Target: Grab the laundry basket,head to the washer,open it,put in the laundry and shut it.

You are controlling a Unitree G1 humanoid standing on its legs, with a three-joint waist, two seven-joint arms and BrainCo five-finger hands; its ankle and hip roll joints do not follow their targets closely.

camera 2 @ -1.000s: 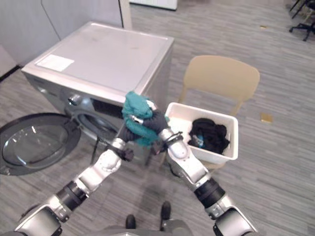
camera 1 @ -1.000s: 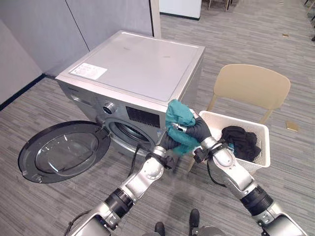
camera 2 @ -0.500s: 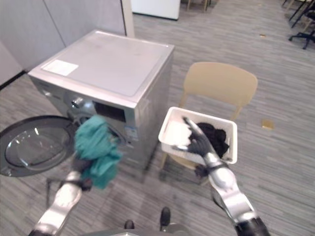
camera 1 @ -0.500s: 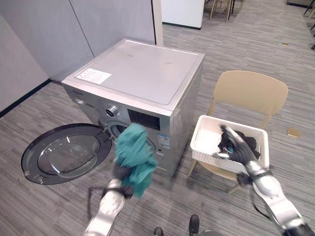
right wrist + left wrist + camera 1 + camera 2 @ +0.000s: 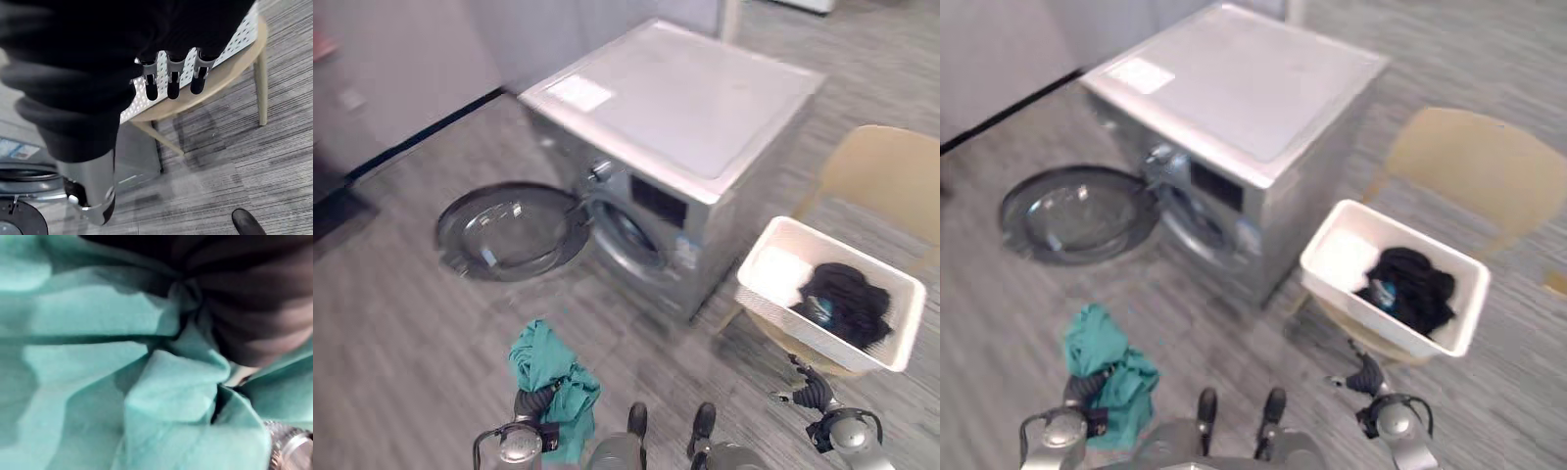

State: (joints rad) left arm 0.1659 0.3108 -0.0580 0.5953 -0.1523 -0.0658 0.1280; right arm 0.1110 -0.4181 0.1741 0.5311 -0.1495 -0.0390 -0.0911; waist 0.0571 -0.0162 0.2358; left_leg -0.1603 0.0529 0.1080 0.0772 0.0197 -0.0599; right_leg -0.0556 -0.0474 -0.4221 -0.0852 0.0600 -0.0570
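Left eye view: a teal garment (image 5: 551,384) is seen bunched low at the near left, gathered in the left hand (image 5: 532,402). In the left wrist view the cloth (image 5: 122,382) is pressed in folds against the hand's dark cover, so the hand is judged to be closed on it, though the fingers themselves are buried in the fabric.

To the right, the white laundry basket (image 5: 773,304) is set on the seat of a tan chair (image 5: 881,176), just beside the washer's right side, and a dark bundle of clothes (image 5: 842,299) is left inside it. The right hand (image 5: 811,390) is held low at the near right, below the basket; in its own wrist view the fingers (image 5: 168,78) are seen straight and relaxed, with nothing held.

The washer (image 5: 685,127) stands at the far middle, its round door (image 5: 509,230) swung fully open to the left and the drum opening (image 5: 625,230) exposed.

The loading step is judged to be in hand: basket delivered, door opened, one garment carried. Next, the teal garment would need to be brought forward and pushed through the drum opening; the dark bundle and the shutting of the door would remain.
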